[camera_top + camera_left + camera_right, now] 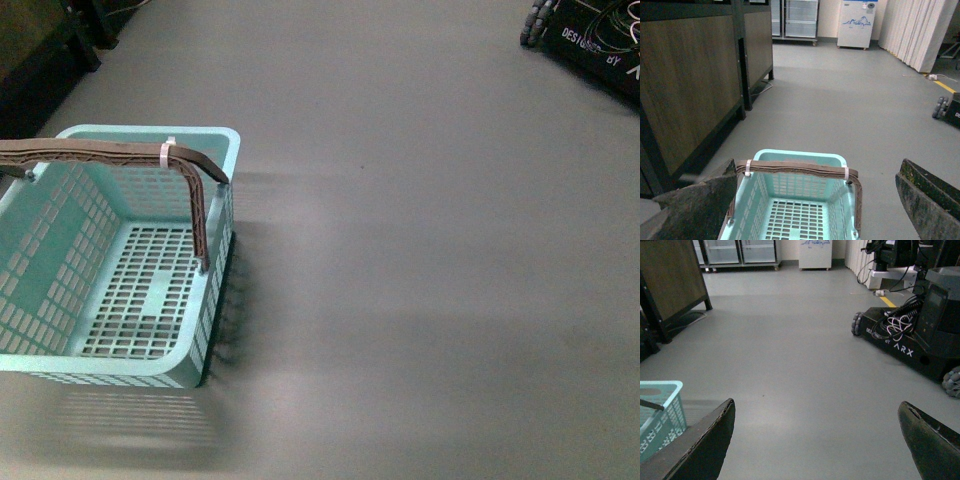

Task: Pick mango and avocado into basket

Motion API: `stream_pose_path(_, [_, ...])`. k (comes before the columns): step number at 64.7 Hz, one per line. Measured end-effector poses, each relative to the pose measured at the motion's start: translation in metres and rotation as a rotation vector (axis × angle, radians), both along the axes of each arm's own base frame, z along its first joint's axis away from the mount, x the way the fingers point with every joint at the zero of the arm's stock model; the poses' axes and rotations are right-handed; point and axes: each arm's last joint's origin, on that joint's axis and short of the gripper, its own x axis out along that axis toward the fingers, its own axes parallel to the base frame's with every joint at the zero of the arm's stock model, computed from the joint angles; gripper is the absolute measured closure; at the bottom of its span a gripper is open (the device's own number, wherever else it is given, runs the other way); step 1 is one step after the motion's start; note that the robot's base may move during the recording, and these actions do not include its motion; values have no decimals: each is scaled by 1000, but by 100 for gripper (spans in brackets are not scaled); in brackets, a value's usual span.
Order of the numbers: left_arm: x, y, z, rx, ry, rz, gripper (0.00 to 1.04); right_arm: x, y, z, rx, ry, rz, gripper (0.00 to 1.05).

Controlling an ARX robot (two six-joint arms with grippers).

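Observation:
The light teal basket (40, 250) stands on the grey floor at the left, nothing inside it, its brown handle (120, 155) raised across the top with a white tie. My left gripper (817, 172) hangs open above the basket (800, 160), its dark fingers (705, 200) spread wide to either side. My right gripper (817, 412) is open over bare floor, with a corner of the basket (662, 405) off to one side. The mango and the avocado are out of view. Neither arm shows in the front view.
A dark wood-panelled cabinet on black legs (690, 85) stands beside the basket. A black wheeled robot base with cables (910, 335) is on the right. Fridges (795, 20) and a white appliance (856, 22) line the far wall.

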Motion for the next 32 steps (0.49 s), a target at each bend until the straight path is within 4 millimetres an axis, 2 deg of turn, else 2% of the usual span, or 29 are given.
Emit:
stream_pose_path(3, [5,1,2,-135,135,-3,8,0,0,0,0,0,0,9])
stream_pose_path(5, [17,3,7,-348,208,35,8,0,0,0,0,0,1,9])
stream_pose_path(7, [29,6,11,-502,220,75,8,0,0,0,0,0,0,9])
stream_pose_path(14, [67,16,12,-841,228,166,8,0,0,0,0,0,0,9])
stream_pose_path(24, [119,27,-8,-1067,252,253,8,0,0,0,0,0,0,9])
stream_pose_path(32, [165,32,-39,-1191,287,342,8,0,0,0,0,0,0,9])
